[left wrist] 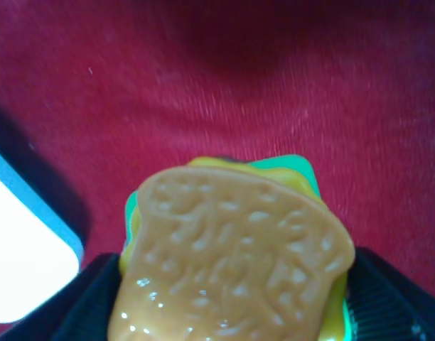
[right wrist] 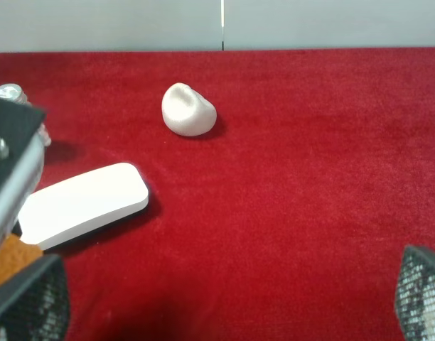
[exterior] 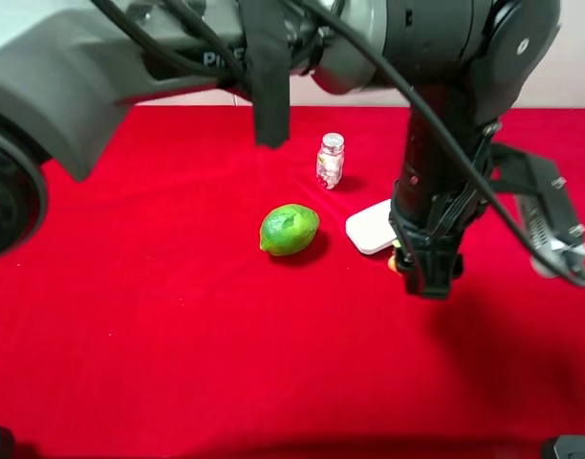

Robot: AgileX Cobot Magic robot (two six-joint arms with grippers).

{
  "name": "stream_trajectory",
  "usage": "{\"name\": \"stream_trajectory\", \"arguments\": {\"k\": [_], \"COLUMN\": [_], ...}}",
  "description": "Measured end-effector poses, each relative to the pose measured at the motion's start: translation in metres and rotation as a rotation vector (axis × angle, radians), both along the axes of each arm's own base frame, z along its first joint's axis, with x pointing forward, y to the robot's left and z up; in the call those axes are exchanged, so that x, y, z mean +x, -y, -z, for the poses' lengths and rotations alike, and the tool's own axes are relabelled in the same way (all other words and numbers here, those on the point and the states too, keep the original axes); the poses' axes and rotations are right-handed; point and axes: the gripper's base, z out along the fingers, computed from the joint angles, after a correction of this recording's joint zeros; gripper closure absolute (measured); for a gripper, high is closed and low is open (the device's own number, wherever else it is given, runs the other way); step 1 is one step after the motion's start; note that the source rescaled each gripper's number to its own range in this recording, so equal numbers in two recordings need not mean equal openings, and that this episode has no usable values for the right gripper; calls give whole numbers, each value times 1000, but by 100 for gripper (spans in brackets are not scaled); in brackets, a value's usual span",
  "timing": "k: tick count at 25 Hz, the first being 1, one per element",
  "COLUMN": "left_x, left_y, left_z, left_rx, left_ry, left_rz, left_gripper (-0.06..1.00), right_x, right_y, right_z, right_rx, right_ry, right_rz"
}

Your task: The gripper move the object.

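The toy sandwich [left wrist: 232, 249] fills the left wrist view, bread slice on top with green and yellow layers under it, held between the left gripper's dark fingers [left wrist: 97, 298]. In the high view only an orange edge of the sandwich [exterior: 396, 262] shows beside the left gripper [exterior: 428, 277], which has reached across to the right, just right of the white rounded block [exterior: 372, 229]. I cannot tell whether the sandwich touches the cloth. The right gripper [exterior: 558, 244] is at the far right, open and empty; its mesh fingertips [right wrist: 416, 298] stand wide apart.
A green lime [exterior: 290, 230] lies left of the white block. A small glass bottle [exterior: 330, 161] stands behind them. A white crumpled lump [right wrist: 188, 109] lies farther back in the right wrist view. Red cloth [exterior: 178, 335] covers the table.
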Motion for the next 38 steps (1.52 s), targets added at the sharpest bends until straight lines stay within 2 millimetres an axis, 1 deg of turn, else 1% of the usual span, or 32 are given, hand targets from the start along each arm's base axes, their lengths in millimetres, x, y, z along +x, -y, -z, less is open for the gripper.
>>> {"name": "stream_trajectory", "arguments": {"k": [6,10,16,23,28,38], "left_x": [-3,-7,-11,-13,-14,-15], "left_y": [-7,-14,-23,-28,-31,-32], "left_z": [16,33,62,85,93,94], "left_rx": [59,99,101,72,55,59], "left_ry": [-26,-46,-44,-26,-15,-18], "left_rz": [-3,-8,-27,-43,-48,-59], "left_gripper": [94,94,94,94,94,94], "right_x": [0,0,0,0,0,0], "right_y": [0,0,0,0,0,0], "right_z": [0,0,0,0,0,0], "right_rx": [0,0,0,0,0,0], "right_ry": [0,0,-1,-1,-1,0], "right_rz": [0,0,0,0,0,0]}}
